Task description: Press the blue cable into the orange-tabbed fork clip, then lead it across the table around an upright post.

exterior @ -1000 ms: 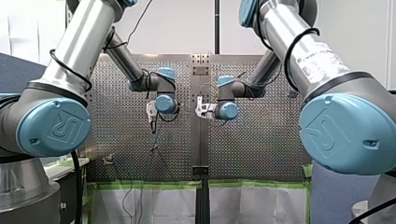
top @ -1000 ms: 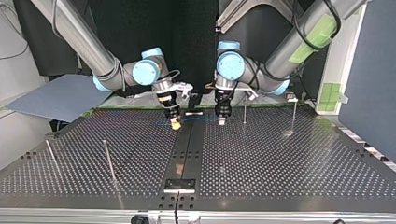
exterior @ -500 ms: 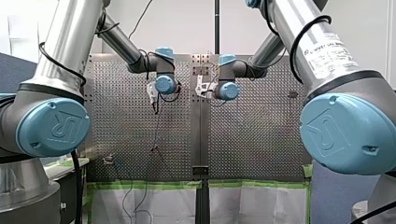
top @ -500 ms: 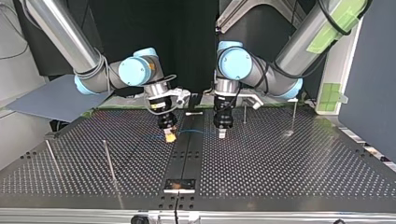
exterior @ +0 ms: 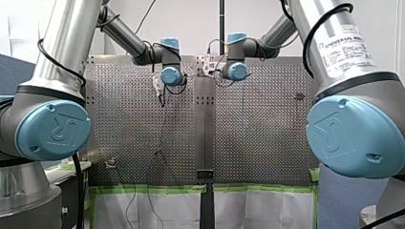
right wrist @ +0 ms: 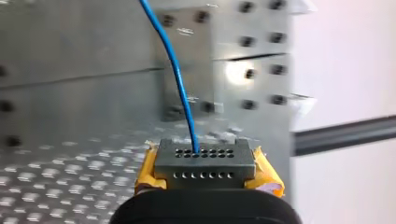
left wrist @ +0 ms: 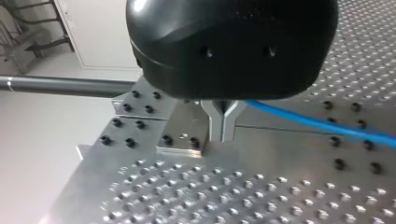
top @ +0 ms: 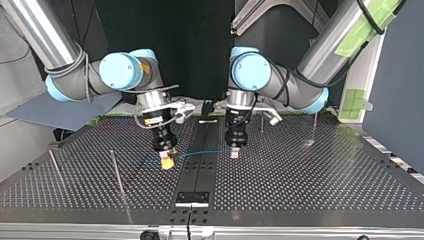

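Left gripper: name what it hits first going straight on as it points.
The table, beyond the left gripper; nothing shows between. The cable runs off sideways, out of that line. The gap's depth is unclear.

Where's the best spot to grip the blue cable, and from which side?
Grip the straight stretch of blue cable between the right end effector and left end effector. Come from above, fingers across it: it runs nearly level well above the table, with nothing crowding it.
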Motion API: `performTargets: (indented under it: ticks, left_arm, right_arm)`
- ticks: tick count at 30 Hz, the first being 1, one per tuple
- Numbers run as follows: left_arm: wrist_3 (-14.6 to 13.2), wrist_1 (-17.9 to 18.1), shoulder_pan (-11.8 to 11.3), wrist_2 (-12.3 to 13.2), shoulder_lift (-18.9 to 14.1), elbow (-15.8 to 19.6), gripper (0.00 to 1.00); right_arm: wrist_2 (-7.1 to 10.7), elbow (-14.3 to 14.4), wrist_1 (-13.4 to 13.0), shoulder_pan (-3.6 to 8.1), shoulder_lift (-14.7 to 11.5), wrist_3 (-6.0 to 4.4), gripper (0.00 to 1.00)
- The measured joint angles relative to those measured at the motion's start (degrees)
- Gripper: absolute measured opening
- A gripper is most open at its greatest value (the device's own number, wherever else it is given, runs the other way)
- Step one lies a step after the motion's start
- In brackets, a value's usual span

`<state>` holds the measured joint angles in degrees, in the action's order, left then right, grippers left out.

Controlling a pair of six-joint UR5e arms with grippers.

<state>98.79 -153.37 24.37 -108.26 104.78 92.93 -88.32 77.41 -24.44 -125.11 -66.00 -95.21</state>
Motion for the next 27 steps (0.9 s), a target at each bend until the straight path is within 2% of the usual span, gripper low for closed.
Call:
performTargets:
  ticks: [9, 14, 20, 27]
  left_arm:
    - [-0.1, -3.6, 0.6, -0.1, 0.0, -4.2, 0.00]
    - [-0.1, -5.9, 0.9, -0.1, 0.0, -6.7, 0.00]
    - [-0.1, -8.1, 1.4, 0.0, 0.1, -9.3, 0.00]
    - [0.0, -8.8, 2.0, 1.2, 0.2, -12.5, 0.00]
  right_arm:
    - [-0.53, -0.2, 1.6, 1.35, -4.3, -0.01, 0.00]
    - [-1.80, -0.2, 3.3, 2.61, -6.6, -0.01, 0.00]
    - [-2.41, -0.2, 5.3, 4.48, -7.5, -0.01, 0.00]
    - [-2.40, -0.2, 6.5, 6.56, -7.6, -0.01, 0.00]
